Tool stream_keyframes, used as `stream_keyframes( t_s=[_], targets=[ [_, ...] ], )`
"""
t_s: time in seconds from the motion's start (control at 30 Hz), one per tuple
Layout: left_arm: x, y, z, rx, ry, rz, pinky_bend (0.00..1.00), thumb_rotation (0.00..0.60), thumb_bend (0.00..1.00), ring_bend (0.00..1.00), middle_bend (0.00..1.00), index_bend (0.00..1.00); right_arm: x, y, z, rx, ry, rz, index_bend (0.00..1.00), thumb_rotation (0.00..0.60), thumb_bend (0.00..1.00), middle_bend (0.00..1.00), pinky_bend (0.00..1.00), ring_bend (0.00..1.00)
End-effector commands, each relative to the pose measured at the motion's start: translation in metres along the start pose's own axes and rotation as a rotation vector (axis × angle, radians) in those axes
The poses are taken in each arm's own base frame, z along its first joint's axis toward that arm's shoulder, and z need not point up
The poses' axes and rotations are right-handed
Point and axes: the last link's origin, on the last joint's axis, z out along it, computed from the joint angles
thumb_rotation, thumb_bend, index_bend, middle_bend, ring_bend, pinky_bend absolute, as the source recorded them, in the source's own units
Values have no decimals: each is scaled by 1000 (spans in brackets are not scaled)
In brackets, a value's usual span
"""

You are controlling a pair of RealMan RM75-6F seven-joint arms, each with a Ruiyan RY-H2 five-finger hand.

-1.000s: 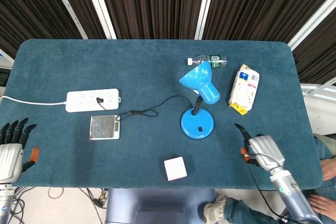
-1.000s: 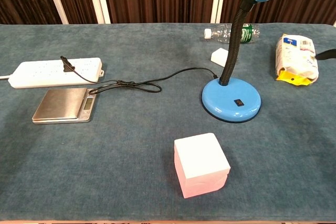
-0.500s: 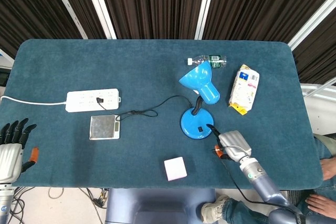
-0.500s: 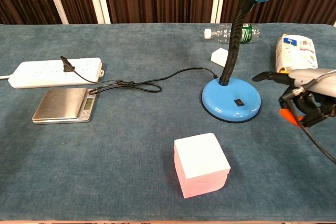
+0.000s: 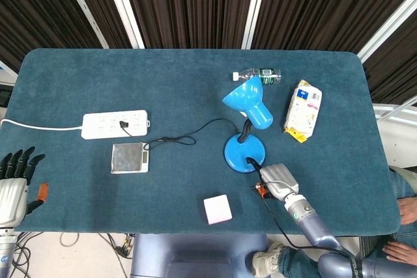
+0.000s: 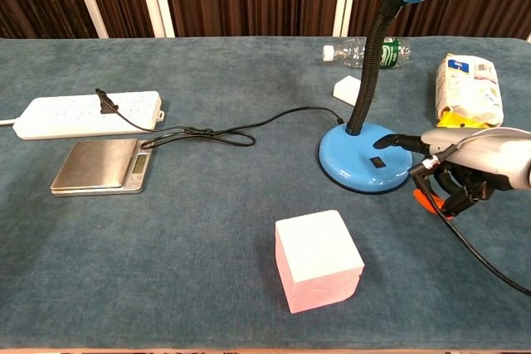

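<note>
Lamp base under the right robot hand's pointing finger, left robot hand idle over the bench corner.

Head view: right robot hand [image 5: 275,178] sits near the front edge of the bench [image 5: 78,69], one finger stretched onto the round base of the blue lamp [image 5: 245,153] by its switch, the others curled under, holding nothing. Left robot hand [image 5: 14,180] hangs over the front left corner, fingers spread and empty. Beyond the lamp lie a bottle [image 5: 258,75] and a snack bag [image 5: 302,110]; toward the left edge a power strip [image 5: 115,124] with a scale [image 5: 129,157] beside it; a pink cube [image 5: 217,209] rests at the front edge.
Chest view: right robot hand [image 6: 460,163] points at the lamp [image 6: 366,157] base, its fingertip [image 6: 383,143] just over the switch; contact cannot be told. Pink cube [image 6: 318,259] sits nearer the front.
</note>
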Motion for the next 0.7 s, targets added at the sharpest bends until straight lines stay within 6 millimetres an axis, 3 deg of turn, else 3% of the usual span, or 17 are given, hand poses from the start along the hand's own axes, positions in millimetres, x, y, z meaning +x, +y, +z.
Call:
stream_keyframes(
  t_s=[0.03, 0.7],
  targets=[
    [0, 0, 0, 1, 0, 0, 0, 600, 467, 0, 39, 167, -3, 1, 4, -11, -9, -3, 8, 600, 611, 680, 819, 734],
    [0, -2, 1, 7, 1, -1, 0, 600, 467, 0, 39, 167, -14, 8, 5, -38, -28, -4, 69, 600, 612, 681, 908, 734]
  ],
)
